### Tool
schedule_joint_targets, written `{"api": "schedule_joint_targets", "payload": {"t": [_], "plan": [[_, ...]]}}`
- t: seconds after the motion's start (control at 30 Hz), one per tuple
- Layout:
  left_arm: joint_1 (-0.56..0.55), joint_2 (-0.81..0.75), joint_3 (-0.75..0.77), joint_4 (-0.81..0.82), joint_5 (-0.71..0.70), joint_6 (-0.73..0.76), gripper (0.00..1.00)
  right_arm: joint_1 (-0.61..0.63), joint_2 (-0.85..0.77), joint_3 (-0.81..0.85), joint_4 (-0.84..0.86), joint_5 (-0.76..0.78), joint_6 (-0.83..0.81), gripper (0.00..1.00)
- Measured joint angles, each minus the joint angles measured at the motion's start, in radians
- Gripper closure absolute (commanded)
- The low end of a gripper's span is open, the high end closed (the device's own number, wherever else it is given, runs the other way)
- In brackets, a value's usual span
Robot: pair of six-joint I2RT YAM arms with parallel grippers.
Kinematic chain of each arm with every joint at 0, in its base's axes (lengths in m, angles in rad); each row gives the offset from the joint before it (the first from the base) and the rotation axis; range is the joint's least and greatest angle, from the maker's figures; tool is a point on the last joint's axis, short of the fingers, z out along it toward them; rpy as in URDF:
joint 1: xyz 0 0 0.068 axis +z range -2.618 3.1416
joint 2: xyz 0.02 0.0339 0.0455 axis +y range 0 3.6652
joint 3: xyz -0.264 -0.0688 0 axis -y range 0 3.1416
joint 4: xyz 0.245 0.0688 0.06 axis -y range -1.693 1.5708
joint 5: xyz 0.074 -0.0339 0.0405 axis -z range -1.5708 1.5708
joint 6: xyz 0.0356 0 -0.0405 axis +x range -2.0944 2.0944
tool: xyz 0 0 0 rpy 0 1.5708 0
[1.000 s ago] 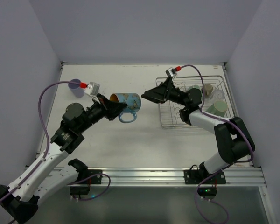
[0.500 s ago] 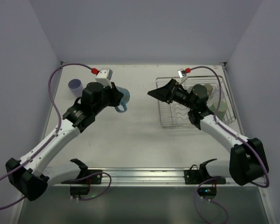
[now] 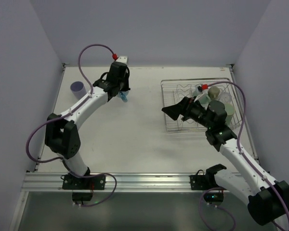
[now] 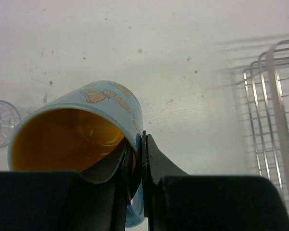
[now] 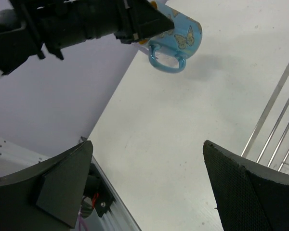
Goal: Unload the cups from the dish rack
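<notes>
The blue butterfly-print ceramic mug with orange inside (image 4: 94, 103) is gripped at its rim by the left tool (image 4: 136, 144), with one finger inside the wall and one outside. It is tilted, mouth toward the tool. The right tool (image 5: 147, 144) is seen spread wide with nothing held. The silver wire dish rack (image 3: 195, 81) is just beside it and the mug is well ahead.

Lab cell — plain walls (image 3: 149, 33), metal mounting rail (image 3: 149, 179).
</notes>
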Motion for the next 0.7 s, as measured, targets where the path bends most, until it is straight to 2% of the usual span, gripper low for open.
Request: {"api": "schedule_joint_targets", "payload": {"t": [0.27,0.47,0.7], "plan": [[0.098,0.230,0.127,-0.035,-0.009,0.018,1.00,0.000,-0.071,-0.039,-0.060,0.011,-0.046,0.01],[0.109,0.320,0.189,-0.069,-0.011,0.038,1.00,0.000,-0.070,-0.047,-0.068,0.011,-0.053,0.01],[0.111,0.357,0.204,-0.069,-0.011,0.042,1.00,0.000,-0.070,-0.047,-0.068,0.011,-0.054,0.01]]}}
